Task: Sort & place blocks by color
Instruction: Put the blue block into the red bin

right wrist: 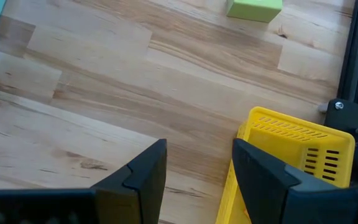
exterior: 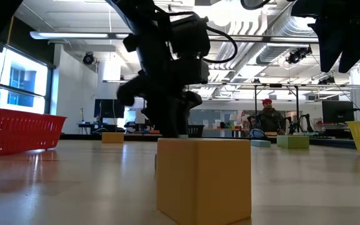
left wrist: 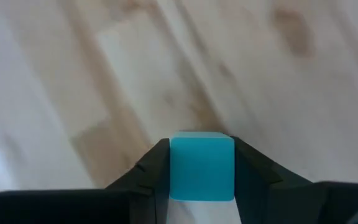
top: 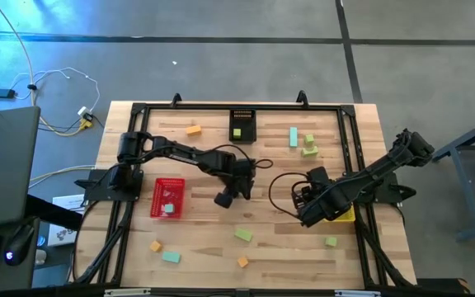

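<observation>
Blocks are scattered over the wooden tabletop [top: 221, 247]. Nearest the low camera, an orange block [exterior: 204, 179] is seen standing on the wood; in the high view an orange cube [top: 242, 261], a mint-teal block [top: 171, 256] and another orange block [top: 156, 246] lie along the near edge, with a lime green block [top: 243, 235] a little farther in. The left arm is stretched from its base at the left side across to the tabletop's middle, its wrist bent downward, and the left hand [top: 224, 198] is lowered beside the red bin [top: 168, 198]. Its fingers [left wrist: 157, 171] are pinched on a teal block [left wrist: 202, 167], seen just above the wood in the left wrist view. The right arm is folded in from the right edge, and the right hand [right wrist: 197, 174] is held with its fingers apart over bare wood, just beside the yellow bin [right wrist: 297, 162]; nothing is gripped. Farther off, a black bin [top: 242, 124] holding a lime green block is set at the far edge, with an orange block [top: 193, 129] to one side and mint-teal and green blocks [top: 308, 146] to the other. No readable writing is seen.
</observation>
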